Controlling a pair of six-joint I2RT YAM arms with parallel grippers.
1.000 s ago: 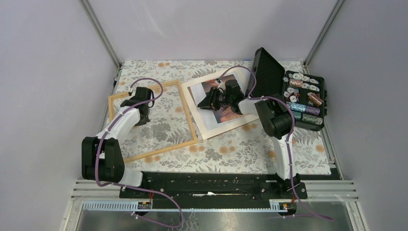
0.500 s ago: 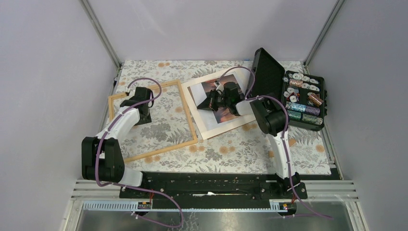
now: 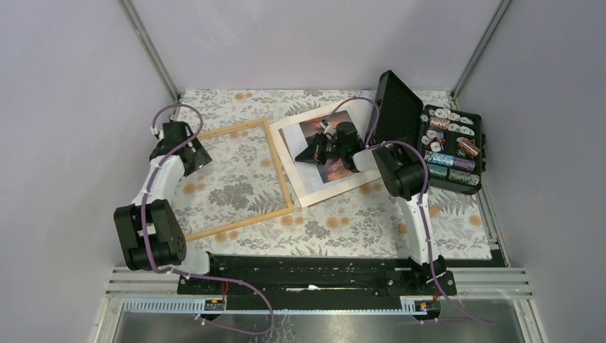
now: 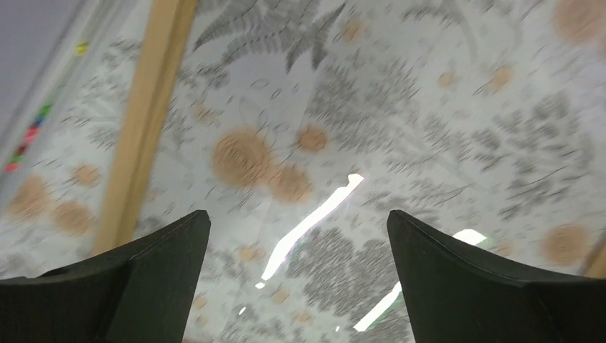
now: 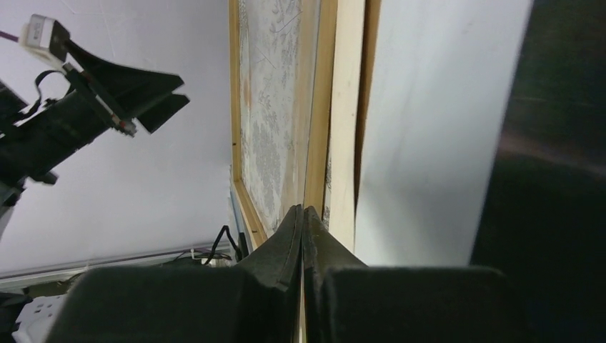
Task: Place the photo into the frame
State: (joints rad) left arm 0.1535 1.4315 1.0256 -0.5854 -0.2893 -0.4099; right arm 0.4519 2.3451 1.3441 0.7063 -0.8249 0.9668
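The tabletop (image 3: 343, 229) is covered in a floral cloth. The frame (image 3: 279, 163), thin pale wood, lies flat on its left half, turned slightly off square, with one corner reaching toward the far left corner of the tabletop. At the far right edge sits an open black case (image 3: 396, 111), lid up, its tray packed with small spools.

The photo (image 3: 332, 174) lies flat near the middle of the tabletop, toward the far edge, just beside the frame's right rail and outside it (its wide white border nearly meets the wood).

The left gripper (image 3: 196, 157) is over the frame's far left corner with its jaws spread wide and nothing between them; its wrist view is blurred and shows patterned cloth and a wooden rail under the fingers (image 4: 429, 279).

The right gripper (image 3: 300, 156) is low over the photo's left part, fingers pressed fully together. From its wrist view the closed tips (image 5: 303, 211) point along the seam between white border and frame; whether they pinch the paper's edge I cannot tell.
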